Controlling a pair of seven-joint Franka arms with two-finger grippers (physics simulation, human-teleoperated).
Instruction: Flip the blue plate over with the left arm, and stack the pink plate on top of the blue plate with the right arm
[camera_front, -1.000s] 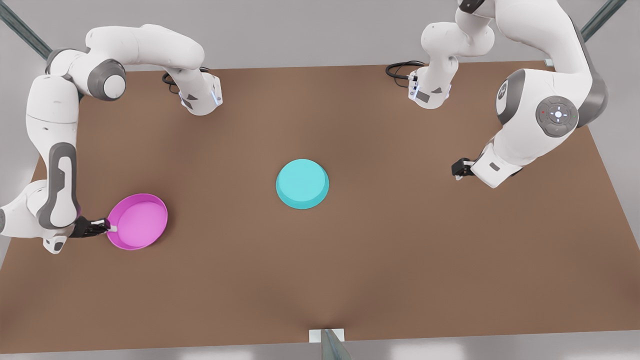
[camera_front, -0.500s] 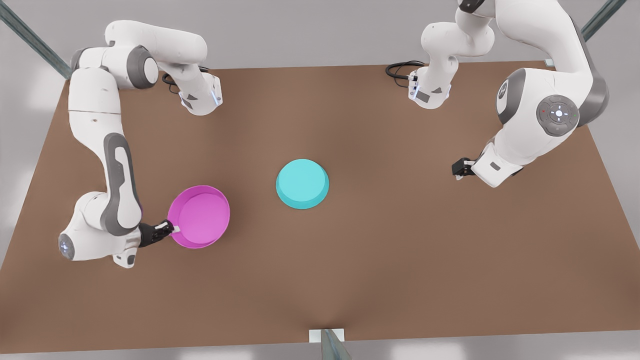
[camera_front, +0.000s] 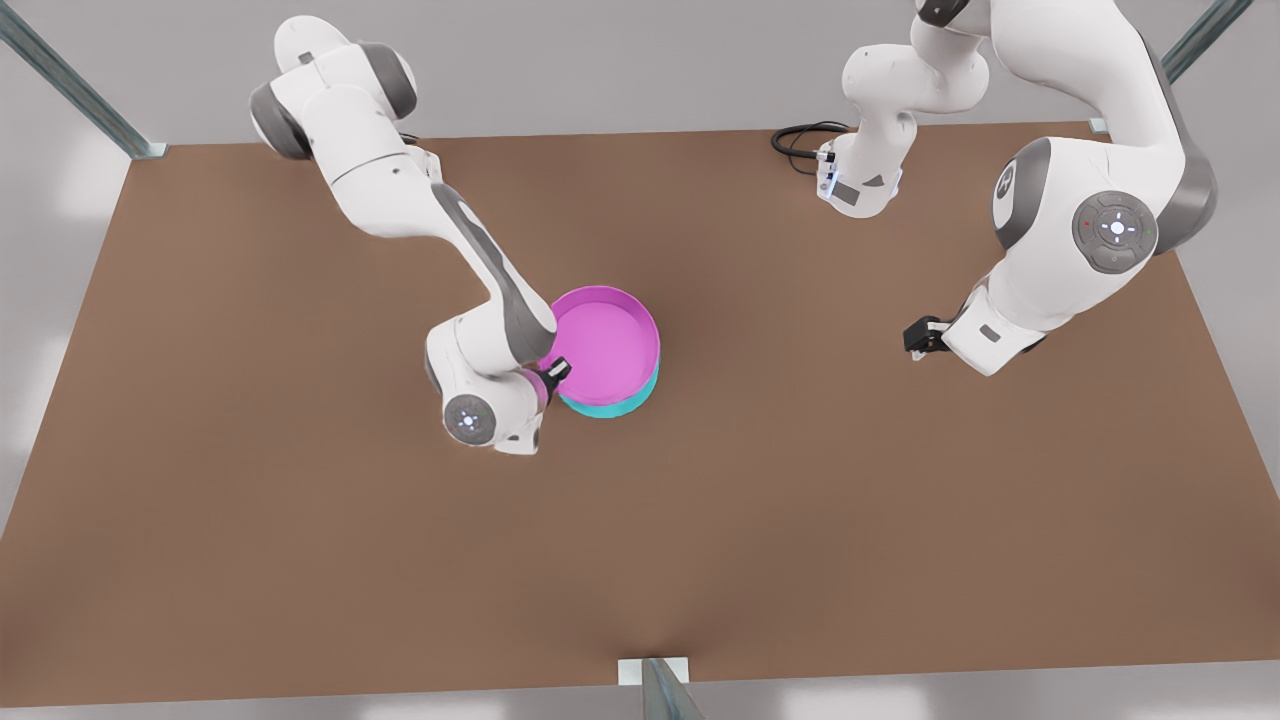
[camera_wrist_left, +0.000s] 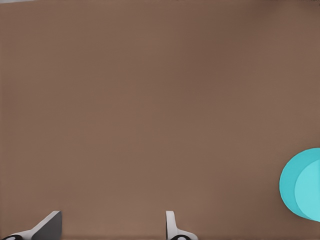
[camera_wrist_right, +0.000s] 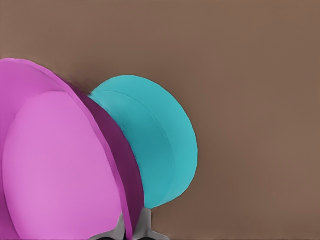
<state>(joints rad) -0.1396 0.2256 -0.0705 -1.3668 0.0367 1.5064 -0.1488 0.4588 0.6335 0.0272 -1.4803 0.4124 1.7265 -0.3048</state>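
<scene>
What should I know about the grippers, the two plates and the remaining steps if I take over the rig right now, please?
Right gripper: shut on the rim of the round magenta-pink plastic plate, carrying it open side up over the round turquoise plastic plate.
Left gripper: open, waiting over bare brown table at the front view's right.
Done: turquoise plate lies base up at table centre.
Left: whether the pink plate already rests on it cannot be told; lower if needed, release, withdraw.
</scene>
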